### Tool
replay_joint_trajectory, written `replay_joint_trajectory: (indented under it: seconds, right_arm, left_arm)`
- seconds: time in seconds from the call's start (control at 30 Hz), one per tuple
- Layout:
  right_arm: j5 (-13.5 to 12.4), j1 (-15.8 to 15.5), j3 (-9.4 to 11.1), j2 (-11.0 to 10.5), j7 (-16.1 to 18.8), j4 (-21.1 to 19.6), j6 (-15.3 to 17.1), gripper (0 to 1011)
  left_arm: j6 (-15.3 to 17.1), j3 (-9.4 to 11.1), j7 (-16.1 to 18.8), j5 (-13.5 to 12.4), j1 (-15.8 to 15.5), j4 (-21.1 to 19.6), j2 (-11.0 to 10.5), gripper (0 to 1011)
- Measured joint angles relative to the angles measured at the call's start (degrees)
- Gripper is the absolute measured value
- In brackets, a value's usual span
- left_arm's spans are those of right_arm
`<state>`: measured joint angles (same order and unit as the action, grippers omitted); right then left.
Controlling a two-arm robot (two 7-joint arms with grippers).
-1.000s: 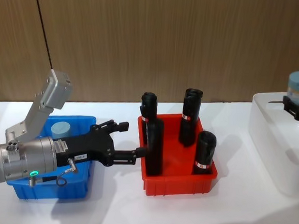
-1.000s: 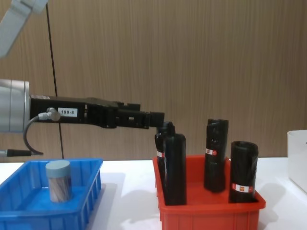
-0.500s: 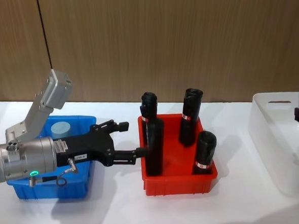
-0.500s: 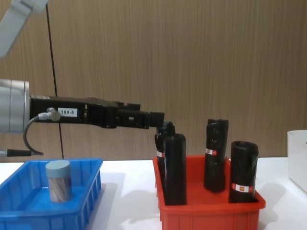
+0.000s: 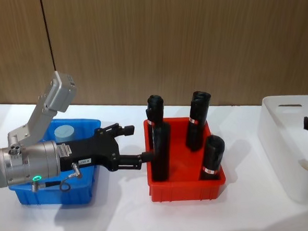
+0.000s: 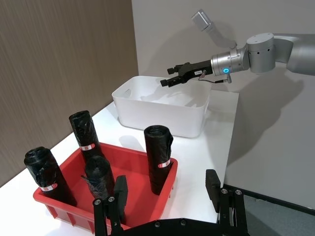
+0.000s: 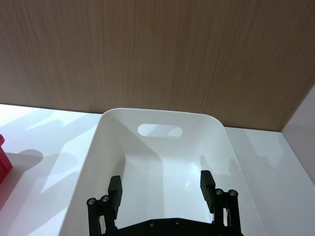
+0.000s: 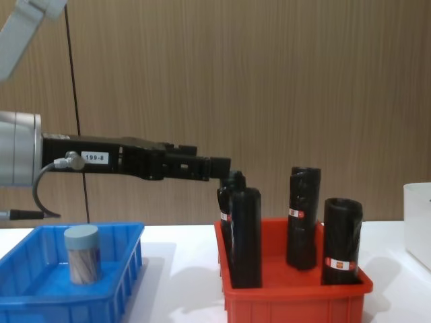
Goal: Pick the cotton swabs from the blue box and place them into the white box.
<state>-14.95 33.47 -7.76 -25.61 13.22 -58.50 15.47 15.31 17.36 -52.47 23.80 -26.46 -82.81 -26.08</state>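
Lower left: blue box (image 5: 34, 196) on the counter (image 5: 111, 217), one cotton swabs (image 5: 63, 131) container upright inside. My left gripper (image 5: 137, 143) hangs mid-frame, jaws released, tips near a black roll (image 5: 160, 152) in the red bin (image 5: 186, 189). Far right: my right gripper (image 7: 161, 189) over the white box (image 5: 277, 154), jaws released, empty.

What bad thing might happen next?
The open left gripper hangs beside the black rolls in the red bin; a careless swing might topple one. The cotton swabs stand near the far wall of the blue box, so a finger might bump it. The right gripper hovers open over the white box.
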Motion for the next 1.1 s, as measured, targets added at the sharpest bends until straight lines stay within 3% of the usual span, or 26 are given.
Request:
replay_joint_trajectory:
  seconds: [0.47, 1.1]
  right_arm:
    - [0.1, -1.1, -0.1, 0.3, -0.4, -1.2, -0.6, 1002]
    - [-0.4, -11.4, -1.7, 2.1, -3.2, -14.0, -4.6, 1002]
  left_arm:
    - [-0.3, 0.2, 1.3, -0.3, 0.3, -0.2, 0.1, 1004]
    - [-4.3, 2.6, 15.5, -3.6, 3.8, -3.1, 1.2, 1004]
